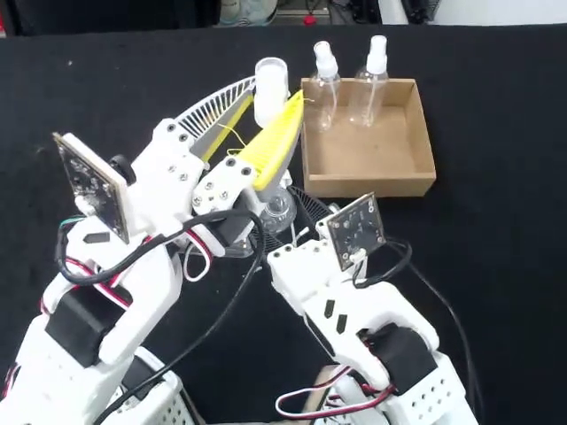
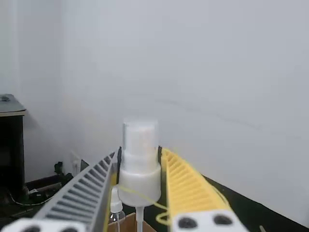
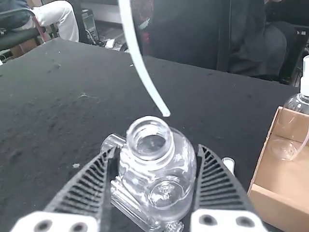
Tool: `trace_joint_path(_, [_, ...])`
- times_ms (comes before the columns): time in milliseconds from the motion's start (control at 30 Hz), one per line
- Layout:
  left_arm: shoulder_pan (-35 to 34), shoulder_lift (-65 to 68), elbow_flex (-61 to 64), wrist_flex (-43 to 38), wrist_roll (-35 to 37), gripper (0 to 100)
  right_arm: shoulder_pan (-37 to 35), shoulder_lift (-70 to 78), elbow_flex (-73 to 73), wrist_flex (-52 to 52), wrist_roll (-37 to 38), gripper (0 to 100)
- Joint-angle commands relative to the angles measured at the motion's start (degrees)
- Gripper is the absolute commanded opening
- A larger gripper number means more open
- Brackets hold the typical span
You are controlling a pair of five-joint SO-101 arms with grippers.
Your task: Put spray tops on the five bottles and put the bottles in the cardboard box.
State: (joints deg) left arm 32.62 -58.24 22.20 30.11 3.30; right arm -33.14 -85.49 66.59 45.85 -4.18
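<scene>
My left end effector (image 2: 138, 159) pinches the white plastic spray top (image 2: 140, 145), its thin tube (image 3: 142, 63) poised over the open neck of the clear plastic bottle (image 3: 154, 169), clamped in my right end effector (image 3: 157, 150) near the brown cardboard box (image 1: 368, 186); probably light, slippery and crushable, best gripped gently at the shoulder.

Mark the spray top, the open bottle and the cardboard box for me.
spray top (image 2: 139, 166): left wrist view, on its white collar.
open bottle (image 3: 154, 169): right wrist view, on the clear shoulder below the neck.
cardboard box (image 1: 399, 184): high view, on the outside of its near wall.
</scene>
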Motion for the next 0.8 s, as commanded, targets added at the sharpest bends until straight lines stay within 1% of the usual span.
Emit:
trace_joint_path(0, [0.7, -0.5, -1.3, -1.0, -0.4, 5, -0.6, -1.4, -0.1, -1.7, 0.4, 11.7])
trace_joint_path(233, [0.9, -3.8, -1.3, -0.9, -0.1, 5, -0.6, -1.3, -0.1, -1.7, 0.4, 11.7])
trace_joint_path(367, [0.9, -4.1, -0.8, 3.4, -0.1, 5, -0.6, -1.3, -0.1, -1.7, 0.4, 11.7])
trace_joint_path(567, [1.1, -4.1, -0.5, 3.6, 0.0, 5, -0.6, -1.4, -0.1, -1.6, 0.4, 11.7])
trace_joint_path(767, [6.1, -4.1, -0.8, 3.6, -0.2, 5, -0.6, -1.4, -0.1, -1.6, 0.4, 11.7])
